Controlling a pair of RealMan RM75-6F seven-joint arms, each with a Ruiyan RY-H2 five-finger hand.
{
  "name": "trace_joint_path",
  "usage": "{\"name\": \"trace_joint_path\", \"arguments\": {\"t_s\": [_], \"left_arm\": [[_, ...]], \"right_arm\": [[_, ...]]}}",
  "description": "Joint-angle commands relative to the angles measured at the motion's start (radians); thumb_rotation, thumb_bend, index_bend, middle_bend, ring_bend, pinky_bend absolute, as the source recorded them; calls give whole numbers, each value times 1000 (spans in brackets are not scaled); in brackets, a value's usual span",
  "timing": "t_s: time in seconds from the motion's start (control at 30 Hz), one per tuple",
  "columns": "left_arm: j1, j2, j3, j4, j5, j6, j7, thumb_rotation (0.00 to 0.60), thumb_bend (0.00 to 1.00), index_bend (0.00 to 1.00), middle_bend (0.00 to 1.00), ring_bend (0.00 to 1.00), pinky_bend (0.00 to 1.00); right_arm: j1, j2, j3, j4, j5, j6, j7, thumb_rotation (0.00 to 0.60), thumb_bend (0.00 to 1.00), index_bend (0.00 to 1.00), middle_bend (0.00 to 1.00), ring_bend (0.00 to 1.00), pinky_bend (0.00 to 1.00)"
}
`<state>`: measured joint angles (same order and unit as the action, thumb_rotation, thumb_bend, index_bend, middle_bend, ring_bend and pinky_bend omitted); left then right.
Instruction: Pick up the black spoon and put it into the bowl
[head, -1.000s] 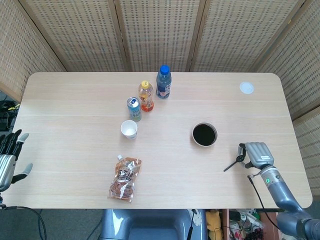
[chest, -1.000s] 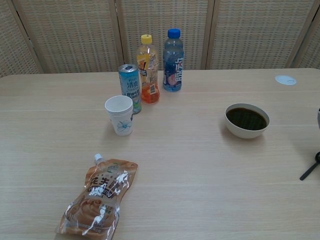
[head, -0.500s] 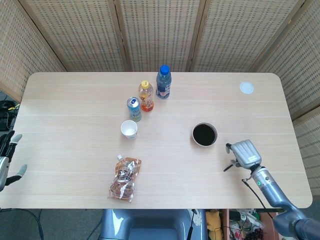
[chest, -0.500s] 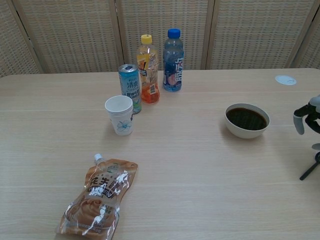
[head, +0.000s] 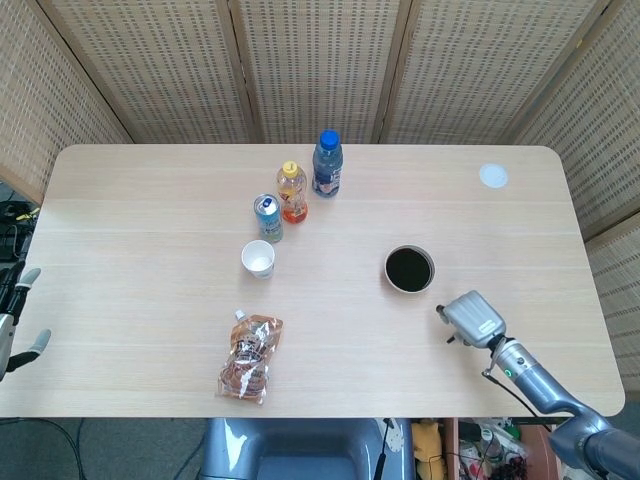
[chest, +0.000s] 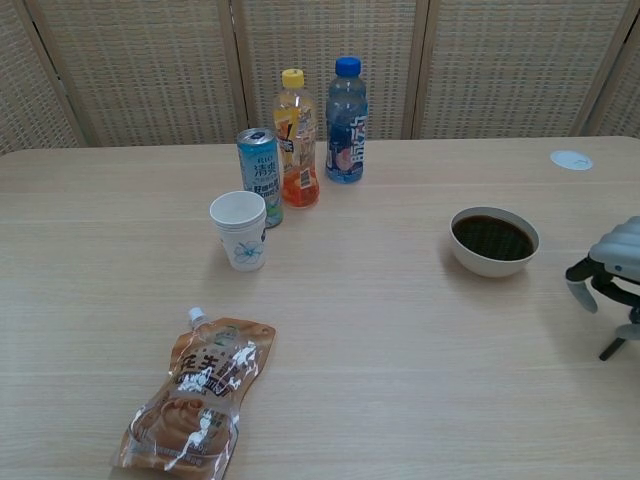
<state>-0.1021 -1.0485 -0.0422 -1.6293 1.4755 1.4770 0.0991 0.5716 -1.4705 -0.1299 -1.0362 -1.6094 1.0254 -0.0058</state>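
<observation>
Low at the frame's right edge, the right robot hand (chest: 610, 268) hangs over the black spoon (chest: 611, 348), which lies on the table (head: 150, 200); whether its curled fingers grip the spoon I cannot tell. A loose hold could drop it short of the bowl (head: 409, 269).

On the table (head: 150, 200), the bowl (head: 409, 269) sits right of centre, with the right hand (head: 472, 319) just near and right of it, over the spoon (chest: 611, 348) (only a bit of handle shows). Left of centre, two bottles (head: 327, 163) (head: 292, 191) stand far, the can (head: 267, 218) and cup (head: 258, 259) step nearer, and the pouch (head: 250, 357) lies nearest. A small disc (head: 493, 176) lies far right. The left hand (head: 12, 320) hangs off the left edge.
</observation>
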Motion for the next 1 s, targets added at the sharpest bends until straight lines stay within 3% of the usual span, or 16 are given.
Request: {"name": "trace_joint_path", "arguments": {"t_s": [0.03,1.0], "left_arm": [[0,1,1,-1,2,-1,0,600,335,39,0,13,0],[14,-1,9,-1,-4,-3,-1,600,334,34,0,12,0]], "right_arm": [[1,-10,-11,16,-19,-3,4,600,384,567,880,916,1000],[14,-63,-31,112,-55,-78,9,600,384,581,883,917,1000]]}}
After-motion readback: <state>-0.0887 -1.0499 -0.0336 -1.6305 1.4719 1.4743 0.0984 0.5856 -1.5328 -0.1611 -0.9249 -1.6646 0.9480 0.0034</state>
